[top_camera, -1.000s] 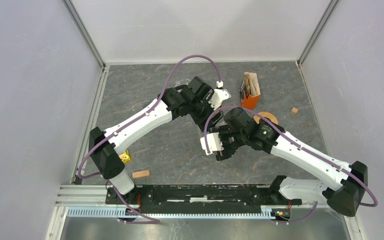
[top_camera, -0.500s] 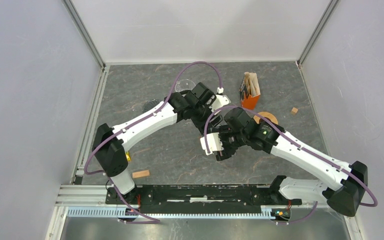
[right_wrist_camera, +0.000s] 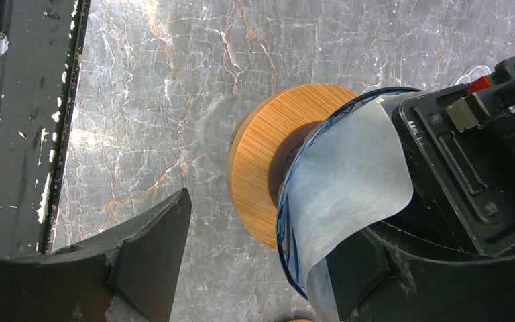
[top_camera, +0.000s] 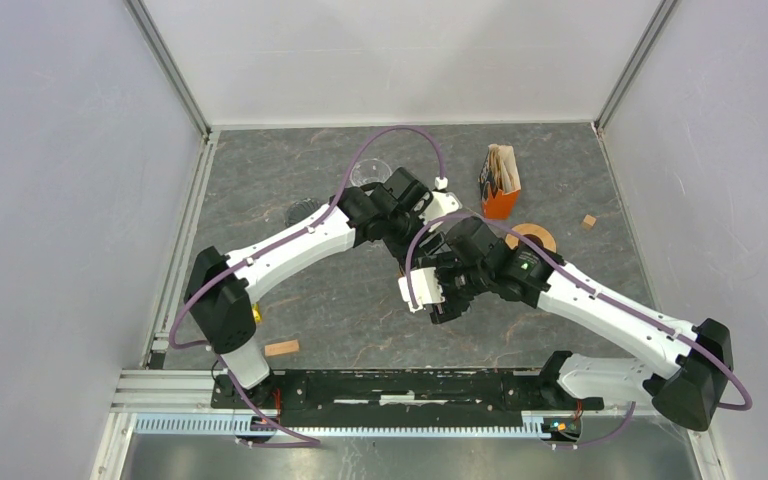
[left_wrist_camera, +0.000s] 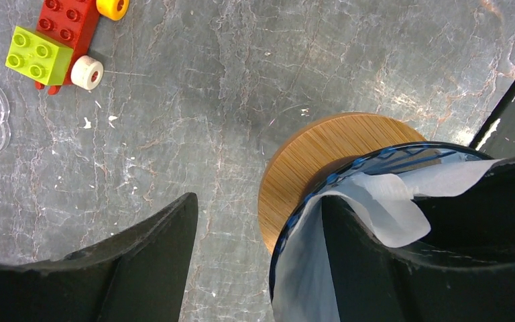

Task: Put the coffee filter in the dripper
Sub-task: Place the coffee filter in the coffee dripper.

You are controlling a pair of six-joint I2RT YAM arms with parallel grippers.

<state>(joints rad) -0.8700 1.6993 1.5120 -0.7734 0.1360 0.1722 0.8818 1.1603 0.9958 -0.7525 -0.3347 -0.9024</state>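
Translucent blue dripper (right_wrist_camera: 285, 194) on round bamboo base (right_wrist_camera: 258, 171) contains white paper filter (right_wrist_camera: 349, 174). Fingers spread on left gripper (left_wrist_camera: 258, 208) and right gripper (right_wrist_camera: 268, 225).

A robotics lab test cell, not a home or kitchen. White panel walls (top_camera: 60, 200) in aluminium framing (top_camera: 165, 65) box in a dark stone-patterned tabletop (top_camera: 340, 300). Two white-and-black robot arms – left arm (top_camera: 290, 245), right arm (top_camera: 600, 305) – are bolted to a metal rail (top_camera: 175, 380) at the near edge, and purple cables (top_camera: 400, 130) loop along them. The objects are mismatched props: toy bricks (left_wrist_camera: 53, 43), a wooden block (top_camera: 281, 348), an orange carton (top_camera: 501, 185) and a coffee dripper (right_wrist_camera: 258, 168) share one surface.
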